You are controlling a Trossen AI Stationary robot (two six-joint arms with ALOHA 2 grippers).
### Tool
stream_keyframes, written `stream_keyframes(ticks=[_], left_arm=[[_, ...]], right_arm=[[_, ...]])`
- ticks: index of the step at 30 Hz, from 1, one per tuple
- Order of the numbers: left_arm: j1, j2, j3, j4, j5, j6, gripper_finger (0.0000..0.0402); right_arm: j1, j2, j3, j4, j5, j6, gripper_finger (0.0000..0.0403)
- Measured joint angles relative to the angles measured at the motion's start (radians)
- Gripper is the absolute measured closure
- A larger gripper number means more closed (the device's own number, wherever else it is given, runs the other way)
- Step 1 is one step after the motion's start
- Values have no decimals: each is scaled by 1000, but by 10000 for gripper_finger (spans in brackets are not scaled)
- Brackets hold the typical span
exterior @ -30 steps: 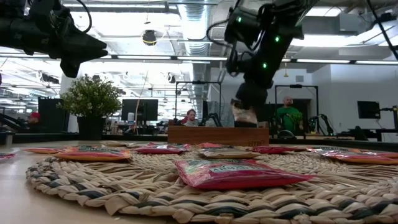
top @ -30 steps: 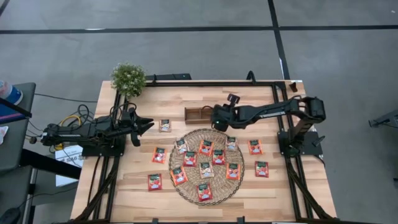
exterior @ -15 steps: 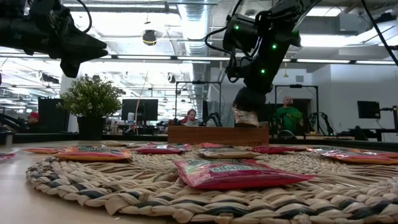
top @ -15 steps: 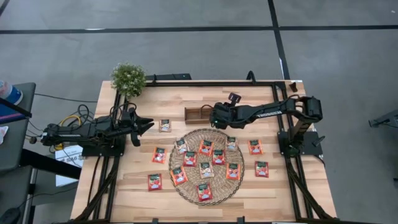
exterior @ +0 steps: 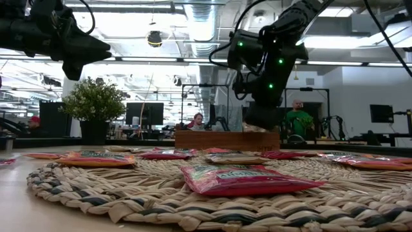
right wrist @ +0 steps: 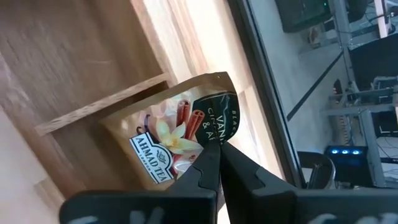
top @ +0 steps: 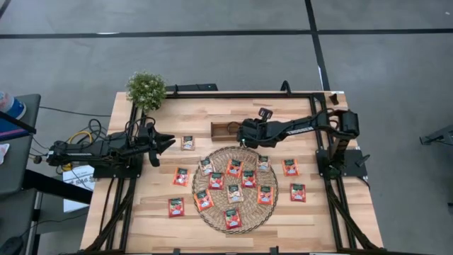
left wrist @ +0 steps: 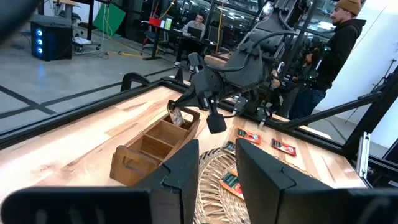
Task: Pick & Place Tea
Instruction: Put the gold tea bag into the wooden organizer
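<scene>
Woven fibre makes up the round mat point(top: 236, 189), coarse and ribbed, lying near the front edge of the pale planked table point(top: 311, 219). Flat, glossy, square red-orange tea sachets point(top: 233, 218) lie scattered on the mat, with a few more on bare wood to either side.

Beyond the mat stands the brown wooden tray point(left wrist: 155, 147), rigid, thin-walled, split by low dividers. The right gripper point(right wrist: 219, 151) hangs over the tray end nearer the right edge, its jaws pinched closed on one corner of a pale beige sachet point(right wrist: 176, 129), which dangles tilted just above a divider in the right wrist view. Which compartment it sits over cannot be settled.

Risk, as judged: the hold is on a corner only, and the foil looks slick and limp. If released while tilted, the packet could catch on a divider or the tray wall and rest propped instead of flat, or slip out onto the table. A descent too low could knock the light tray askew.

The left gripper point(top: 168, 142) waits above the left edge, jaws narrowly parted and empty, close to a lone sachet point(top: 187, 142).
</scene>
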State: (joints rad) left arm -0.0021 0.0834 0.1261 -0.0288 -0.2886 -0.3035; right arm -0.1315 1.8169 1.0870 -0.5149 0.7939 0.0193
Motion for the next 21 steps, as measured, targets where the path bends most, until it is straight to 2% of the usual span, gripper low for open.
stream_keyframes(ticks=[9, 21], left_arm=[[0, 0, 0, 0, 0, 0, 305], [0, 0, 0, 0, 0, 0, 305]], right_arm=[[0, -1, 0, 0, 1, 0, 388], [0, -1, 0, 0, 0, -4, 333]])
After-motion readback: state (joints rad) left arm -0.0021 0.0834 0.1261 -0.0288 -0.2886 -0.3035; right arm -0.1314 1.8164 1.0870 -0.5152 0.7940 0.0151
